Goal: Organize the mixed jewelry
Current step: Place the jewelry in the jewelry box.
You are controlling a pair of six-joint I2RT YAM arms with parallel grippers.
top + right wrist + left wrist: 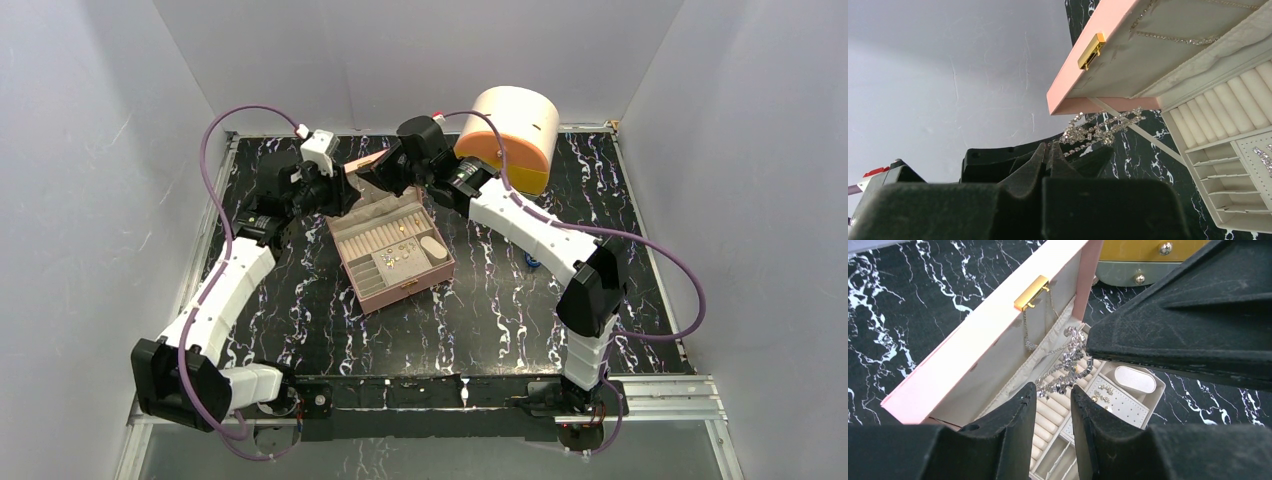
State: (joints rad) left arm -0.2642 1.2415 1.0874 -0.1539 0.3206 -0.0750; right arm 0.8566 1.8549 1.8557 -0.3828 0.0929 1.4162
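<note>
A sparkling rhinestone chain (1068, 364) hangs in a loose bunch over the open pink jewelry box (404, 287). My right gripper (1050, 148) is shut on one end of the chain (1099, 131), just in front of the raised lid (1108, 55). My left gripper (1053, 393) is open, its tips level with the chain's lower end and nothing pinched between them. Tiny gold and silver earrings (1105, 390) sit on the perforated pad inside the box. From above, both grippers (345, 193) (374, 180) meet over the box's back edge.
The lid carries a gold clasp (1030, 292) and thin chains along its lining. Ring rolls (1218, 106) and a white oval cushion (1134, 379) fill the tray. A cream and orange round case (508, 137) stands at the back. A blue object (533, 262) lies under the right arm.
</note>
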